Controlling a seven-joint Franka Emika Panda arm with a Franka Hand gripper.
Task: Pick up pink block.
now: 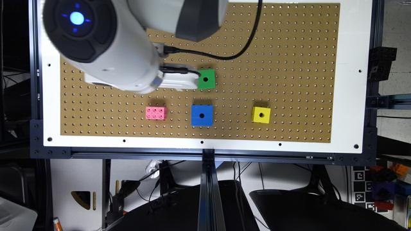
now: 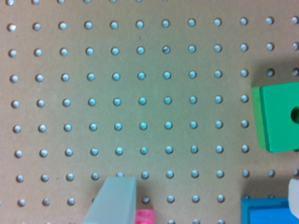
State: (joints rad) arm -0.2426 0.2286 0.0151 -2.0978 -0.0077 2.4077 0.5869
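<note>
Exterior view | studded pink block (image 1: 156, 113) on perforated pegboard (image 1: 289, 80) | fingers (image 2: 114, 200): apart, nothing between

Robotics laboratory bench. Indicators: a brown pegboard (image 1: 273, 64) set in a white panel (image 1: 351, 80) on a black aluminium-extrusion frame (image 1: 208, 179), loose cables (image 1: 237, 179) beneath, and printed fiducial markers (image 1: 361, 187) at the exterior view's right.

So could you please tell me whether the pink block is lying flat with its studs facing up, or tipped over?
Flat, studs up: in the exterior view the pink block rests on the pegboard with its six round studs facing the camera.
</note>
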